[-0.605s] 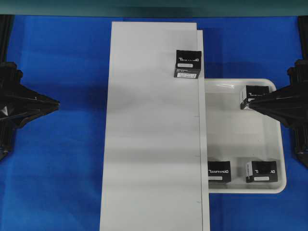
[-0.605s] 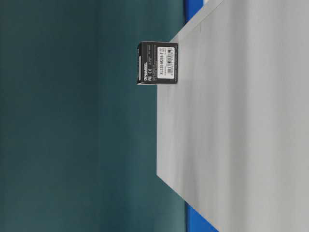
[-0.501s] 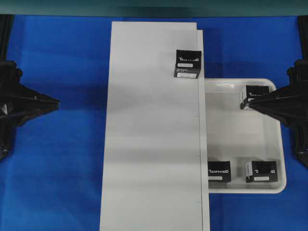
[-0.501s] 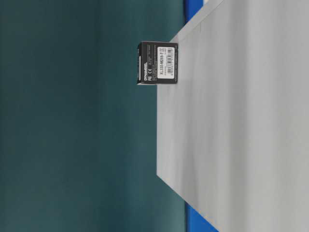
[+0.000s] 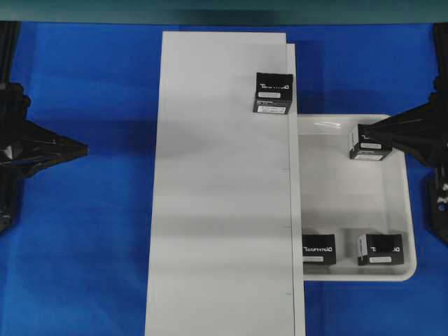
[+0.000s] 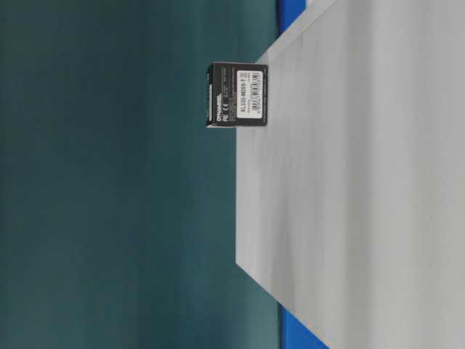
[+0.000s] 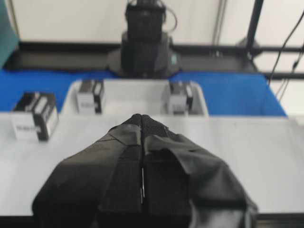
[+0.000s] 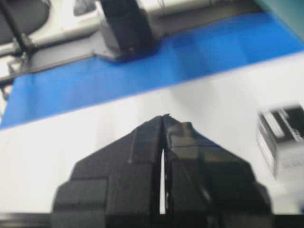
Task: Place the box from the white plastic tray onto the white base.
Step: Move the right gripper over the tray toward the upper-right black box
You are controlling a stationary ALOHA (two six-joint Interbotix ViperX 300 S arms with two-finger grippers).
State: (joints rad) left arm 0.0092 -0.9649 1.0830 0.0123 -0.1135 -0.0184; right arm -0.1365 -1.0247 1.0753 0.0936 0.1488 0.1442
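The white base (image 5: 224, 196) runs down the middle, and one black box (image 5: 273, 92) stands near its far right edge, seen also in the table-level view (image 6: 237, 94). The white plastic tray (image 5: 350, 203) lies to the right of the base and holds three boxes: one at the far right (image 5: 371, 143) and two along the near rim (image 5: 318, 249) (image 5: 380, 249). My right gripper (image 5: 367, 128) is shut and empty, its tip over the tray's far-right box. My left gripper (image 5: 87, 148) is shut and empty over the blue table, left of the base.
Blue table (image 5: 91, 245) surrounds the base and tray. In the left wrist view the base (image 7: 266, 156) stretches ahead, with the tray (image 7: 137, 88) and the other arm's mount (image 7: 145, 47) behind it. A blurred box (image 8: 285, 137) shows at the right of the right wrist view.
My right gripper has swung toward the far side, uncovering the near side of the tray's far-right box. The left arm shifted slightly. No box has moved.
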